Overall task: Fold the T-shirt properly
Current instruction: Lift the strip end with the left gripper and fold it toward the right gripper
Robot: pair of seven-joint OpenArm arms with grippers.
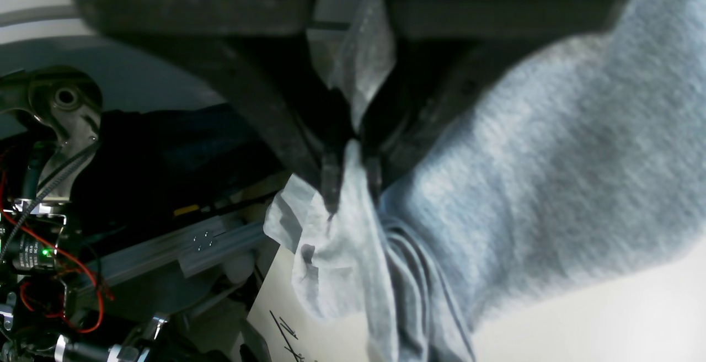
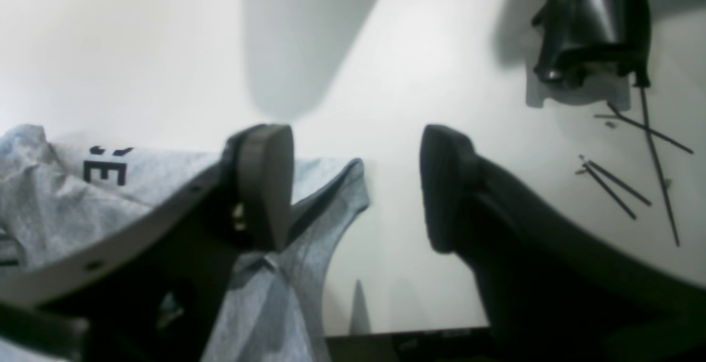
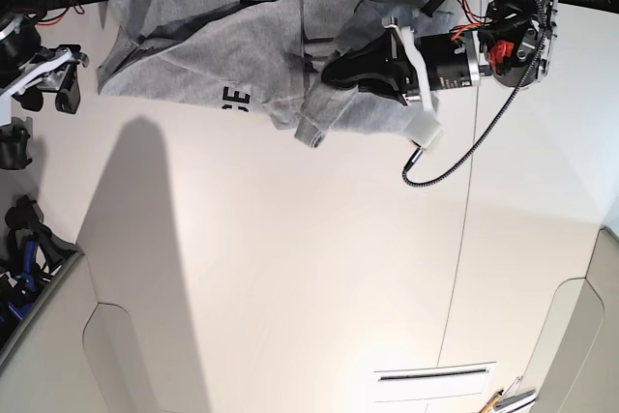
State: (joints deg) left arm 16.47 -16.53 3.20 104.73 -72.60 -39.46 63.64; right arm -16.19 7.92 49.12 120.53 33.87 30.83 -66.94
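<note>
The T-shirt (image 3: 193,50) is soft, light and limp. The left tool (image 1: 353,180) pinches its bunched cloth; the right tool (image 2: 356,185) stands spread. Seams and corners grip best.

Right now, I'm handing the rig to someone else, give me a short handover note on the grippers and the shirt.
Left gripper: shut on a pinch of the T-shirt, near its right end in the base view.
Right gripper: open, empty, low over the table beside the shirt's other edge.
Shirt: bunched and crumpled along the table's far edge, dark lettering partly showing.
Done: no neat fold yet.
Left: spread it flat, then fold.
</note>
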